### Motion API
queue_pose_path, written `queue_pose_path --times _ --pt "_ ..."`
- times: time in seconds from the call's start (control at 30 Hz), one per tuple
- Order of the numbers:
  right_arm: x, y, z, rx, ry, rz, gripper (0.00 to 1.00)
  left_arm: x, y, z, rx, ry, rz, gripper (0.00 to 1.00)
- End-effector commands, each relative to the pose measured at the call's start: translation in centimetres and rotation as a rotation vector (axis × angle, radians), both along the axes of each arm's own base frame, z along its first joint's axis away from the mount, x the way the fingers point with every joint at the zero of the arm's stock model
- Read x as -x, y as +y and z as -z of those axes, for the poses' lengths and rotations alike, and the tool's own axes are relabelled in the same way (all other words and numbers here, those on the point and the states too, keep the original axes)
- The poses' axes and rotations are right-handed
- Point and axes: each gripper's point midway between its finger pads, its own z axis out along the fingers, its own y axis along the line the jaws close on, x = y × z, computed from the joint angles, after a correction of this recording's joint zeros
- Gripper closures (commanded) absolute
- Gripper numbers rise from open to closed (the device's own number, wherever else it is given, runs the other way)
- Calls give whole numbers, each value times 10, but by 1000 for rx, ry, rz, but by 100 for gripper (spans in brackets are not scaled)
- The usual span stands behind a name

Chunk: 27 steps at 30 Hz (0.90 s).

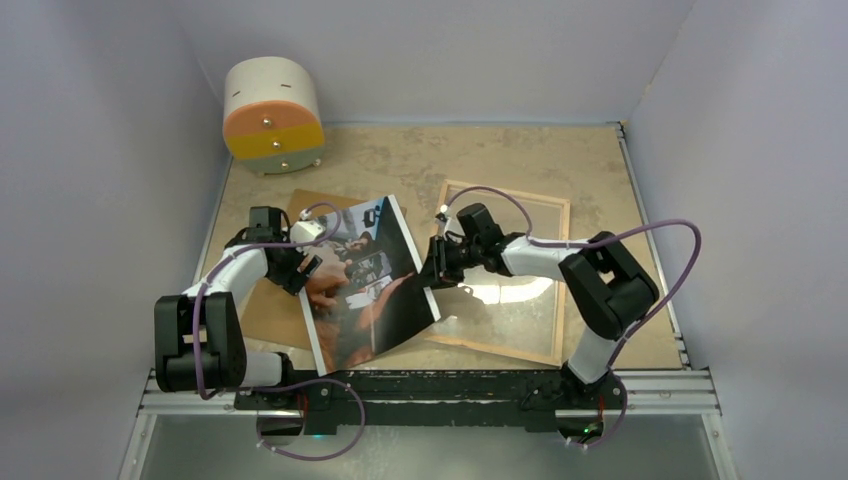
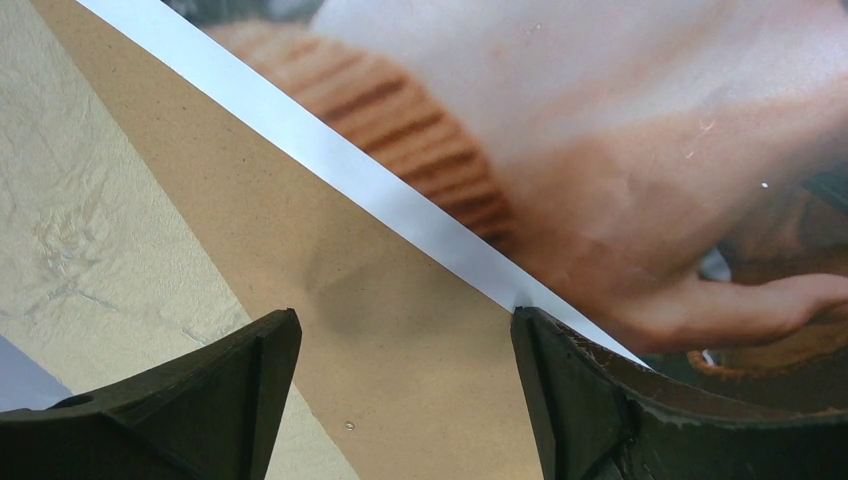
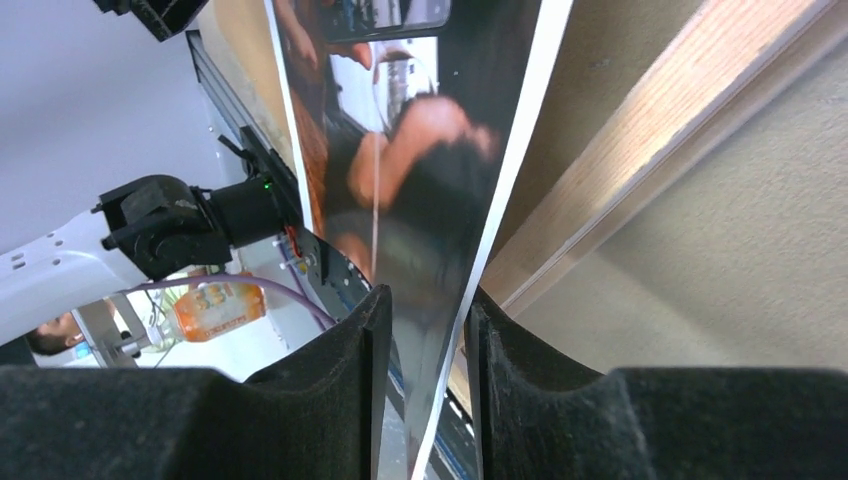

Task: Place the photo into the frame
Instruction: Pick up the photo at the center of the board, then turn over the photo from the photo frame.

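The right gripper [image 1: 437,272] has its jaws closing around the photo's [image 1: 365,285] curled-up edge, likely to drag it over the frame [image 1: 520,193]. The left gripper [image 1: 308,268] hovers at the opposite border, jaws released.

I can't see most of the backing board [image 1: 275,305], it's under the photo [image 1: 370,285]. The photo's right edge also hides part of the frame [image 1: 510,320] left rim.

Photo [image 1: 370,290]: glossy paper, sheen across print, plain white border. Frame [image 3: 640,150]: light wood rim, visible grain. Pane [image 1: 505,290]: clear, smooth, mirrors lamp glare. Board [image 2: 400,340]: brown hardboard, matt, fine speckle. Table [image 2: 90,230]: beige, mottled, matt. Left fingers [image 2: 230,400]: black hard plastic, scuffed edges. Right fingers [image 3: 300,410]: black, grainy, matt. Drawer box [image 1: 272,115]: smooth, painted look, shiny knobs.
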Motion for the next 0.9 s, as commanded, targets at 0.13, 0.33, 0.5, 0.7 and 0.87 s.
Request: queue_pose_path --times 0.13,0.33,0.5,0.7,0.87 --pt "-8 10 5 -9 23 -6 83 -2 -2 16 -1 9 -7 18" --pt "-21 11 -44 -12 -105 -16 100 -27 -1 -29 6 -73 -34 7" --pt "-48 -20 -112 62 -306 77 100 -63 2 -103 18 -217 -98 6" --pt "-92 -144 -202 446 -573 414 100 -83 -6 -142 80 -250 -121 4" --pt "-88 -244 -298 720 -807 721 100 -80 -12 -138 107 -248 -98 4"
